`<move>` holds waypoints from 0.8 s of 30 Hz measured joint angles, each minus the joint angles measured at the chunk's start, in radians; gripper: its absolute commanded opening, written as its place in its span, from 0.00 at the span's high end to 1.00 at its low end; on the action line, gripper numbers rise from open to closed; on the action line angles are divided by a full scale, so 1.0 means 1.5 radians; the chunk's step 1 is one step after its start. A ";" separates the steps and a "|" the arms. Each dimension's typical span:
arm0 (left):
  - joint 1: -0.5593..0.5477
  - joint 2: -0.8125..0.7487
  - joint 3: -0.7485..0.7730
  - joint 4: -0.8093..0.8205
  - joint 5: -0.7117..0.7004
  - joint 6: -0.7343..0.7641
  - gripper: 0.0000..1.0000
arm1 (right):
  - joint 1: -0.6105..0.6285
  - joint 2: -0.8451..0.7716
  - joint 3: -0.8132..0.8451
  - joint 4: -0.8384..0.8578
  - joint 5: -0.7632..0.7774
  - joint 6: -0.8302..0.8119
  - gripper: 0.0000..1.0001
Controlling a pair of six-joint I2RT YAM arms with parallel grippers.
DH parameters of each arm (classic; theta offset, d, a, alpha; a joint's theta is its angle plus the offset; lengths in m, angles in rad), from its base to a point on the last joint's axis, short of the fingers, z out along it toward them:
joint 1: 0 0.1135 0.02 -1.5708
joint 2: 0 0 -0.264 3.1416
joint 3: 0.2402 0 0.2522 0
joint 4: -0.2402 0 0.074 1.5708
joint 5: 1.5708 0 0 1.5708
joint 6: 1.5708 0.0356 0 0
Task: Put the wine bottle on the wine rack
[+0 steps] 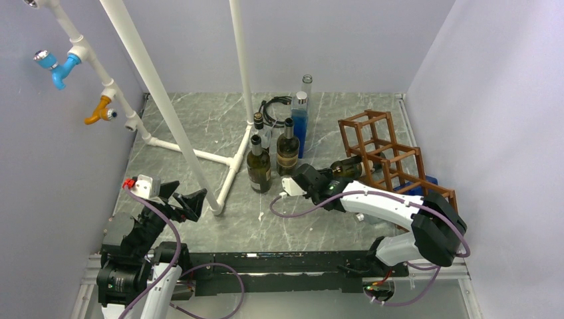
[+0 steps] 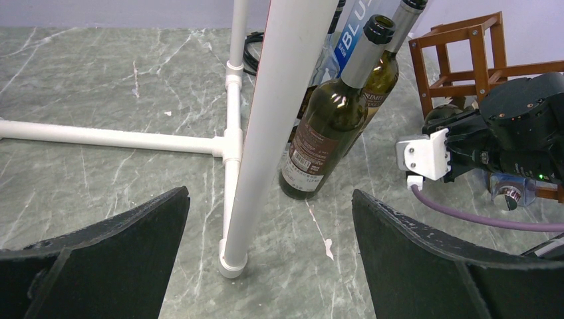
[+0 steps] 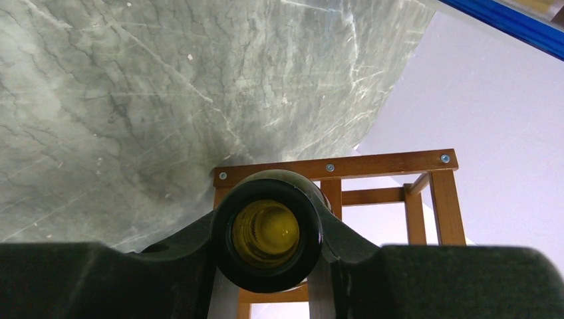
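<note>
Broadly, the grey marble table point(image 1: 199, 119) spreads out ahead of both grippers, with its widest bare stretch between them and just in front of the arm bases. The side wall point(image 1: 492, 100) stands close beyond the right gripper's far side. A white pipe frame point(image 1: 167, 113) rises directly ahead of the left gripper point(image 1: 183, 199), one slanted post and its foot just beyond the fingertips, and floor-level pipes run off across the table.

The wine rack point(image 1: 392, 156), reddish-brown with stepped square cells, stands straight ahead of the right gripper point(image 1: 330, 178), between it and the side wall. Little room is left on that side.

To the right gripper's left, near but apart from it, two dark bottles point(image 1: 259, 169) stand upright. A blue-filled bottle point(image 1: 300, 123) and a black cable point(image 1: 269, 109) sit farther back.

The wine bottle point(image 1: 347, 167) lies roughly level in the right gripper, base end pointing away at the rack's front bars. The top view does not show whether the base has passed into a cell. From the right wrist, the open mouth point(image 3: 267, 232) faces the camera, the neck pinched between the two black fingers point(image 3: 133, 279), with a rack crossbar point(image 3: 332, 166) just behind it.

The left gripper is spread wide and grips nothing. Its fingers point(image 2: 106, 252) frame bare table and touch neither the post nor any bottle.
</note>
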 measured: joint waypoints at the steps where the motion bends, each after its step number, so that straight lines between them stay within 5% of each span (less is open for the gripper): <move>1: 0.000 0.000 0.000 0.000 0.000 0.000 0.02 | -0.002 0.000 0.000 0.001 0.001 -0.004 1.00; 24: 0.000 0.000 0.000 0.000 0.000 0.000 0.02 | -0.049 0.010 0.010 -0.006 -0.017 -0.041 1.00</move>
